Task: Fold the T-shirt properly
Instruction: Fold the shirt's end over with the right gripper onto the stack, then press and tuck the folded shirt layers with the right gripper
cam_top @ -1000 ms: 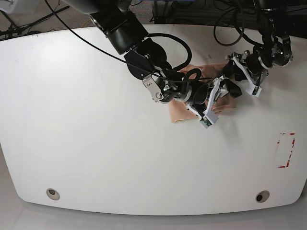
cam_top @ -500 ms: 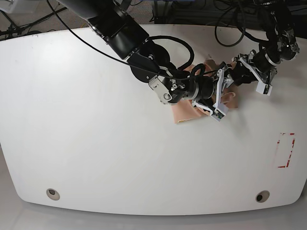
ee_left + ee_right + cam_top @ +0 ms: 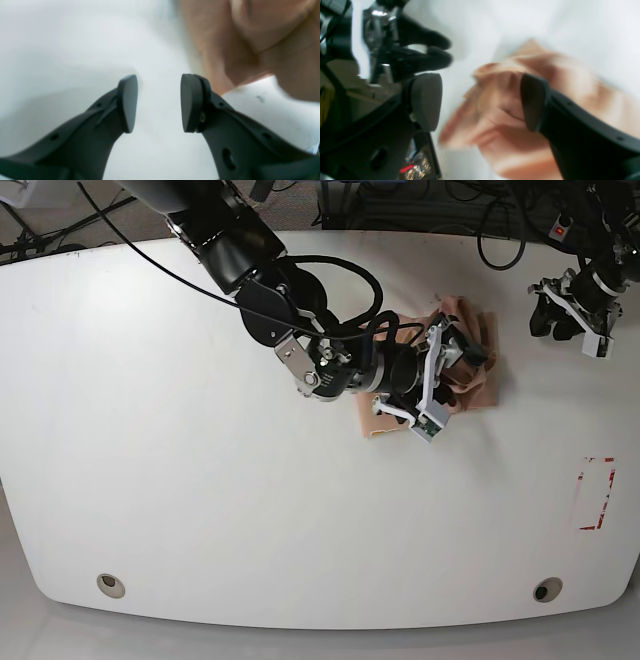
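Note:
The peach T-shirt (image 3: 486, 385) lies bunched in a small folded heap on the white table (image 3: 200, 480), right of centre at the back. My right gripper (image 3: 455, 365) hovers over the heap. In the right wrist view it (image 3: 480, 100) is open, with blurred peach cloth (image 3: 500, 117) showing between its jaws, and nothing is gripped. My left gripper (image 3: 542, 320) is apart from the shirt, off to its right. In the left wrist view it (image 3: 158, 101) is open and empty over bare table, with the shirt (image 3: 225, 45) at the upper right.
A red tape rectangle (image 3: 597, 493) marks the table at the right edge. Two round holes (image 3: 110, 584) (image 3: 546, 589) sit near the front edge. Black cables and dark floor lie beyond the back edge. The left gripper's fingers (image 3: 427, 52) show in the right wrist view.
My left gripper has pulled away from the shirt to the right and back. My right arm has drawn slightly left and stays over the shirt, which now shows more to the gripper's right.

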